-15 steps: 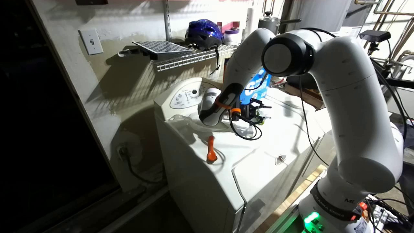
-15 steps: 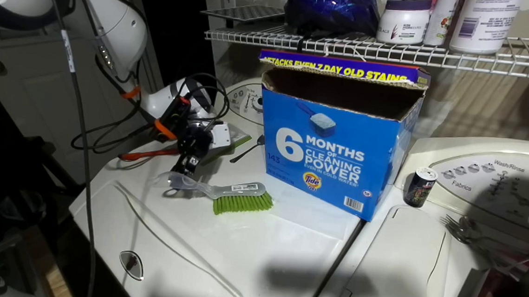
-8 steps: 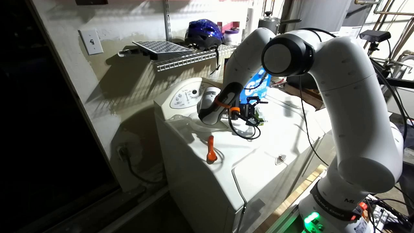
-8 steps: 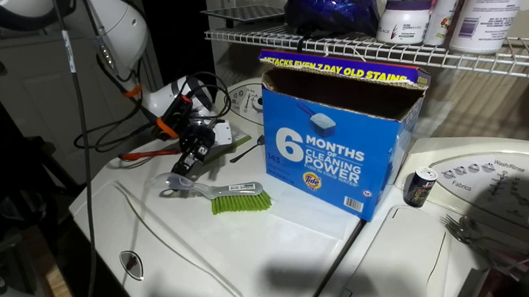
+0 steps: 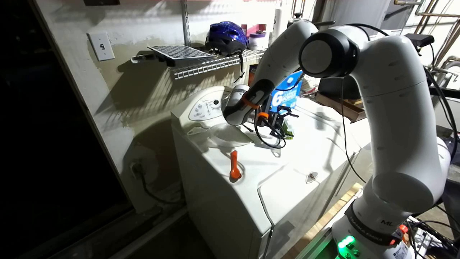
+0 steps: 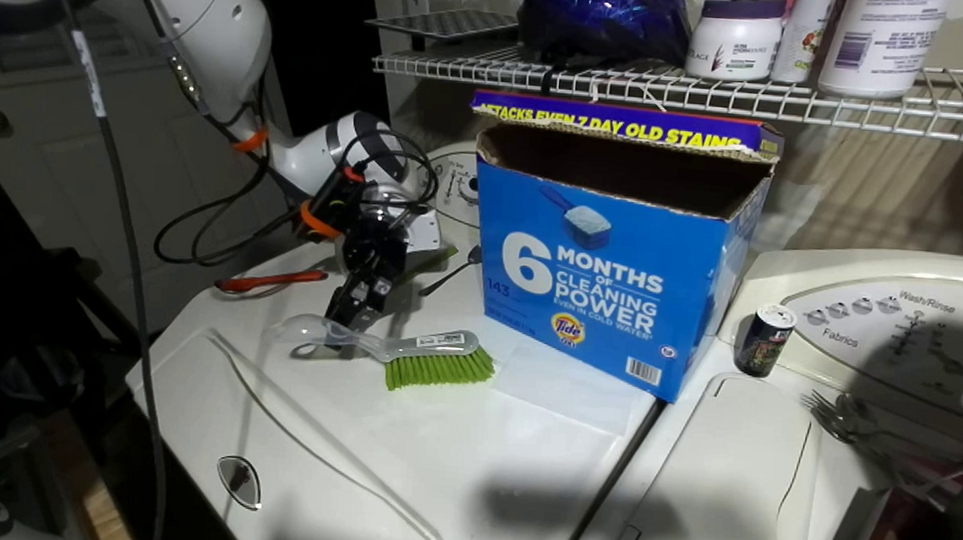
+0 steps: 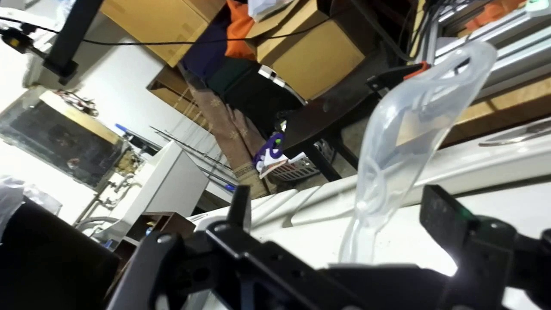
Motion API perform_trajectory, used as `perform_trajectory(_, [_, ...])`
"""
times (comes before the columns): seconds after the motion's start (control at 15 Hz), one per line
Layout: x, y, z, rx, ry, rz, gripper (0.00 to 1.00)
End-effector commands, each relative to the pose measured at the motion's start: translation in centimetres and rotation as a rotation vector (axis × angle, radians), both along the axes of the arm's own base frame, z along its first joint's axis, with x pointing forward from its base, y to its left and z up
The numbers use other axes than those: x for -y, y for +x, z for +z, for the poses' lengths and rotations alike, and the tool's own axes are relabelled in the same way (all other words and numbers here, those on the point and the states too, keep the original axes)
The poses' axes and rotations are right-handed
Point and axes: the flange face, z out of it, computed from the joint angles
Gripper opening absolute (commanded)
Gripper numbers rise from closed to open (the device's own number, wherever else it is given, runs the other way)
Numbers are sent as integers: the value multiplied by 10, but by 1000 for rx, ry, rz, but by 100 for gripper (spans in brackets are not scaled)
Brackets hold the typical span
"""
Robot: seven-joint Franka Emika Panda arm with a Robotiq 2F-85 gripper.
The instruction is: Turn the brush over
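Black fingers (image 7: 447,219) stand well apart in the wrist view, the gripper (image 7: 342,211) spread, with the clear handle (image 7: 385,172) of the brush (image 6: 398,349) showing between them; whether either finger touches it, I cannot tell. In an exterior view the brush lies on a white machine top (image 6: 400,468), green bristles (image 6: 440,370) below its grey head. The surface is smooth and glossy, with an eye-shaped fitting (image 6: 239,482) set near one edge; hard light and soft shadows fall across it. An orange utensil (image 5: 234,165) and a clear scoop (image 5: 228,135) lie near one side. Behind the brush, a thin dark utensil (image 6: 452,272) lies just beside a blue box (image 6: 618,263), its top gaping and torn. Alongside stands another white machine (image 6: 688,471), bearing an upright can (image 6: 765,341) and cutlery (image 6: 831,417). At the back rises a control panel (image 5: 210,106). Above runs a wire shelf (image 6: 478,71) with a blue helmet (image 5: 226,36) and a white jar (image 6: 735,38). Beyond are a patchy wall (image 5: 151,25) with a light switch (image 5: 101,46), a shadowed door (image 6: 61,105) and, in the wrist view, cardboard boxes (image 7: 318,64).
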Motion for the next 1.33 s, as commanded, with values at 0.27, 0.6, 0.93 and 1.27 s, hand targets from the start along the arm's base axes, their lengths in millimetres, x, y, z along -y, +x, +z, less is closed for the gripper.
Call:
perform_trajectory(0.27, [24,4,74,364,126,-72,100])
perform_trajectory(0.6, [34,1,110,607,192,-86,100])
perform_trajectory(0.93, [44,-22,142,835,260,-125,100])
perform_trajectory(1.27, [54,-57,174,1059,290,-155,100])
